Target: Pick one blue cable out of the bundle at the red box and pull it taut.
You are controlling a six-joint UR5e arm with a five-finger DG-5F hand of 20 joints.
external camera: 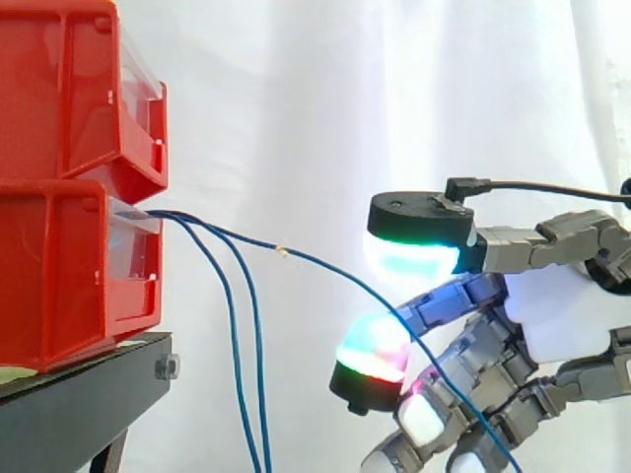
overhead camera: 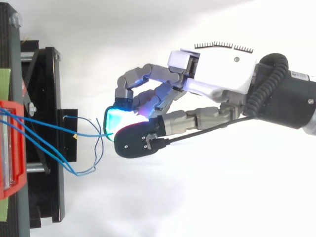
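One thin blue cable (external camera: 325, 268) runs through the narrow gap between the glowing pads of the grey-and-white robot hand (external camera: 552, 315). The thumb pad (external camera: 409, 251) sits above it and a curled finger's pad (external camera: 373, 350) below. In the side view the white curtain (external camera: 296, 99) shows between the two, so I judge the strand caged but not yet pinched. Behind the pads the cable trails down across the lower fingers; ahead of them it sags in a slack curve.

The step in hand looks like the grasp itself. To do it well, the pads should close squarely on this strand alone, firmly enough that it cannot slip. Only then should the hand draw straight back along the cable's line until the sag is gone. A sideways or jerky pull risks losing so thin a thing.

The hand lies roughly level, its thumb stretched straight on top and the other fingers bent beneath.

Farther ahead of the fingertips, two more blue cables (external camera: 260, 384) hang down, well apart from the pads and best left alone. Beyond them, all three strands emerge from the front of the lower red plastic bin (external camera: 59, 276). It sits under a second red bin (external camera: 59, 89) on a black stand (external camera: 79, 404), farthest from the hand.
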